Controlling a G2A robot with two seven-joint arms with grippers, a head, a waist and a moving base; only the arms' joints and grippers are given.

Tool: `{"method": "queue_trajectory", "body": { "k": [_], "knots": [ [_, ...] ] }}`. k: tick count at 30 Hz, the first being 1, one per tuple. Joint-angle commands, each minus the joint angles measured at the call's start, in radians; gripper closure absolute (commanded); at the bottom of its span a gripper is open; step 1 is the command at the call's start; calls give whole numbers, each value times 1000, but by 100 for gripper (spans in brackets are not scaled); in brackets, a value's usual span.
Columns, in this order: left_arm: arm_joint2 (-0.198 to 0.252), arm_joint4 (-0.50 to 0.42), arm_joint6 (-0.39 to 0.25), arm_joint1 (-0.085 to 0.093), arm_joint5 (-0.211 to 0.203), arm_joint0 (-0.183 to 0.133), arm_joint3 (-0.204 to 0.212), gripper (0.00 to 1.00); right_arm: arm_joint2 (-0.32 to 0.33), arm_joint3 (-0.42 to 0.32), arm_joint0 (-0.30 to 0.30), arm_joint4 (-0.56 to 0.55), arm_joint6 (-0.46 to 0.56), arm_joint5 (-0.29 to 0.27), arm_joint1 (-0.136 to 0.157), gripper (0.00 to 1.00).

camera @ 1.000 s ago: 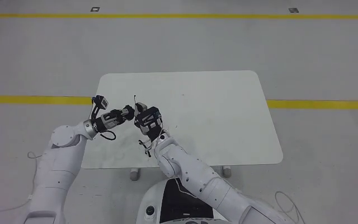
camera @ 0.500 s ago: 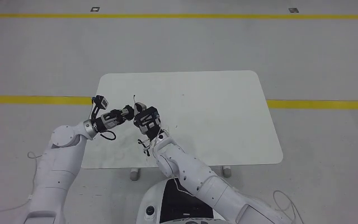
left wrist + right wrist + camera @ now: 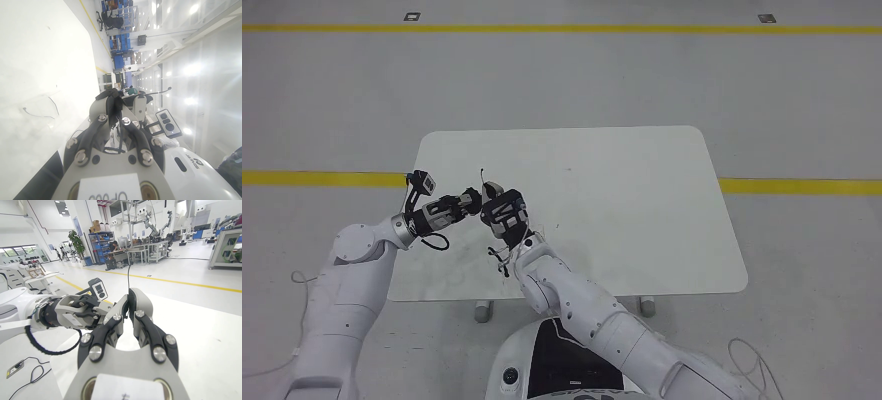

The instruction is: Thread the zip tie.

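**Zip tie** [image 3: 128,279]: black, upright, head uppermost. Its strap is pinched in the clenched right gripper [image 3: 129,306], above the table [image 3: 642,200] at its 9 o'clock side.

**Left gripper** [image 3: 113,98]: clenched, at 9 o'clock of the right gripper; I cannot tell what it holds, if anything.

**Change:** the right gripper sits slightly nearer the left than a second ago, and the left is unmoved.

**Reading:** likely closing in for insertion; threading is not yet done.

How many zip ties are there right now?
1. The zip tie is pinched in the right gripper and stands up from its fingertips over the table. The left gripper sits close beside it and could be hiding another.
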Motion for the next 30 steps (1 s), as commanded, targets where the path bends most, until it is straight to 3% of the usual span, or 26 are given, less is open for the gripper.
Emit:
{"method": "queue_trajectory", "body": {
  "k": [1,30],
  "knots": [
    [0,0,0,0,0,0,0,100,1,3,0,-3,-1,0,-2,100],
    [0,0,0,0,0,0,0,100,30,20,-10,-41,12,-28,-24,100]
  ]
}}
